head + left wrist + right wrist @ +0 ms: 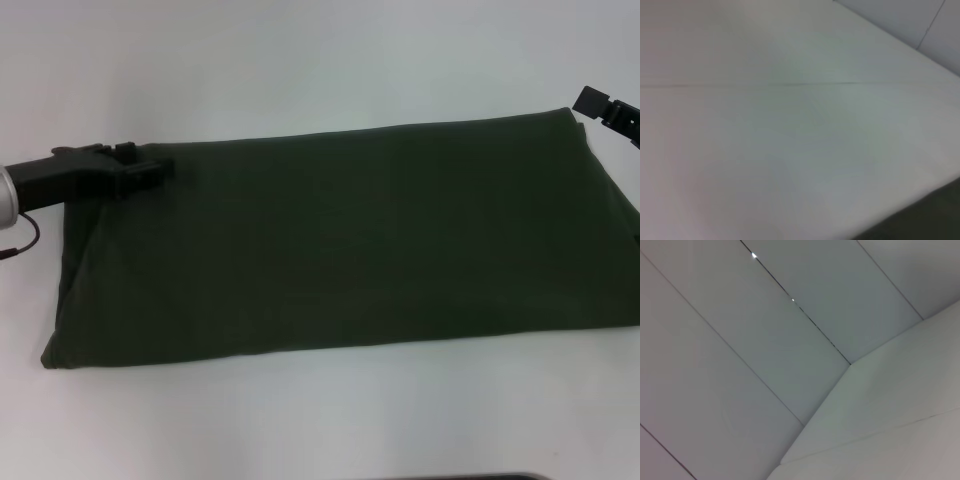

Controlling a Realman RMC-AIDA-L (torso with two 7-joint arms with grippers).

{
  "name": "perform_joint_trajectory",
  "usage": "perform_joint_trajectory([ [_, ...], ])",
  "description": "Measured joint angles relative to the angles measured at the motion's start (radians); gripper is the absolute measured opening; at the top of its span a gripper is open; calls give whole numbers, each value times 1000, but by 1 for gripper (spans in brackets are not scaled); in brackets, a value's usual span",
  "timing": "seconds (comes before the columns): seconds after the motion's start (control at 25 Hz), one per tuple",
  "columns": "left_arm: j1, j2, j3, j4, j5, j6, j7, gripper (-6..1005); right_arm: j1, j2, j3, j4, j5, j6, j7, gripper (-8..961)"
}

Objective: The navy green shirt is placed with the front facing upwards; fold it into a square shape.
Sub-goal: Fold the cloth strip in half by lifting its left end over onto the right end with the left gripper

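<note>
Left gripper [150, 168] sits right on the far left corner of the navy green shirt [340, 240], fingers apparently pinched on the fabric edge. The shirt lies across the white table [300, 60] as a long dark band, already folded lengthwise, lettering hidden. Over at the far right corner, the right gripper [610, 112] hovers by the hem; whether its fingers are spread or closed, I cannot tell. The risk: one-sided lifting could drag the layers and skew the fold.
</note>
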Motion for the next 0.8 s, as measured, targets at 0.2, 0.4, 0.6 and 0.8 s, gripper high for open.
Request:
perform_joint_trajectory([
  [0.2, 3, -1, 12, -3, 0, -34, 0, 675, 0, 1, 0, 0, 0, -2, -8, 40],
  [0.4, 11, -1, 2, 12, -9, -17, 0, 675, 1, 2, 0, 0, 0, -3, -16, 40],
  [0.6, 43, 4, -3, 74, -80, 103, -7, 678, 4, 2, 5, 0, 0, -4, -24, 52],
  [0.8, 101, 34, -3, 134, -130, 206, -73, 681, 10, 2, 8, 0, 0, 0, -25, 83],
])
